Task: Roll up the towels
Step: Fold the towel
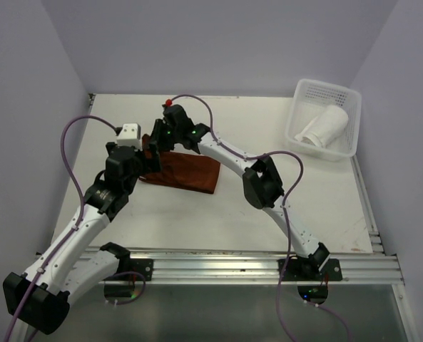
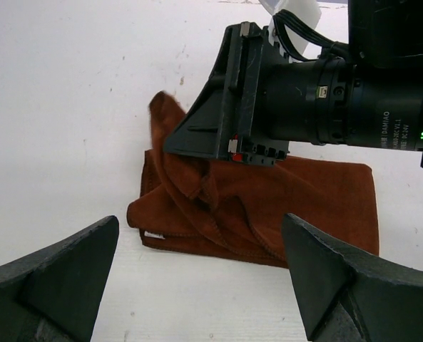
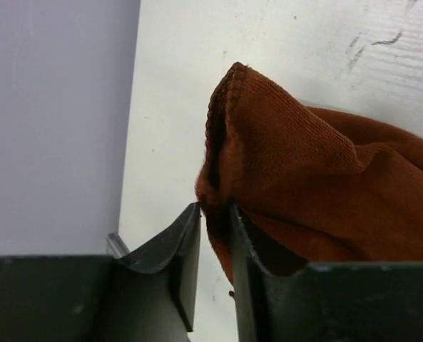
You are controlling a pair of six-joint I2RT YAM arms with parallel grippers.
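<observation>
Toward the left of the counter (image 1: 168, 221) I see the brown towel (image 1: 193, 173) lying folded, its far left corner lifted and sitting loosely in my opening right hand (image 3: 215, 235), while my left hand (image 2: 197, 239) hangs wide apart at its near side, gripping nothing.

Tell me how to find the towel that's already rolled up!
Look at the far right corner of the table, where a white plastic basket sits. The rolled towel lies inside it. It is white and rolled into a tube, unlike the brown towel spread out mid-table.
</observation>
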